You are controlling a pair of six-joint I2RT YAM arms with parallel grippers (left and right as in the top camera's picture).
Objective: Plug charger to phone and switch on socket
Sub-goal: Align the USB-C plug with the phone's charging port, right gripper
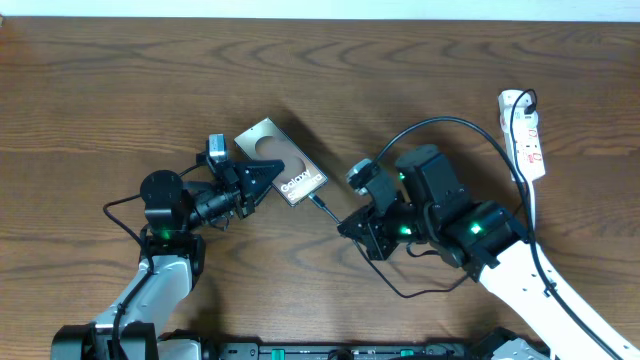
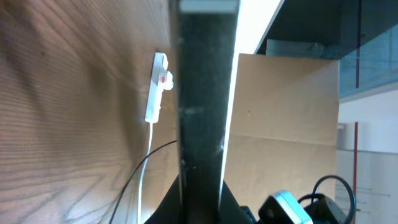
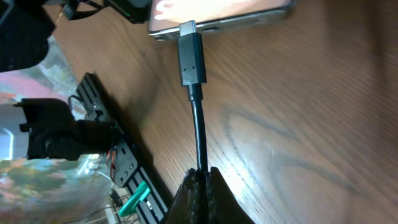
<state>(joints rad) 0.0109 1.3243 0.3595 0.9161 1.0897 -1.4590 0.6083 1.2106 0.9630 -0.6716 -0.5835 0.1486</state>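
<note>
The wooden table [image 1: 100, 80] carries the white socket [image 1: 525, 128] near its far right edge, well apart from the phone [image 1: 285, 165] near the middle. The left claw [image 1: 258, 180] is clamped on the phone's side. The right claw [image 3: 199, 179] is pinched tight on the charger [image 3: 200, 124] cable behind its connector, whose tip meets the phone's end edge.

From the left wrist, a dark slab [image 2: 202, 112] seen edge-on stands up the middle, the white socket [image 2: 157, 87] with its red switch lies on the wooden counter [image 2: 62, 124] to its left, a white cord [image 2: 148, 143] trails from it, and a brown board [image 2: 286, 124] rises at the right.
</note>
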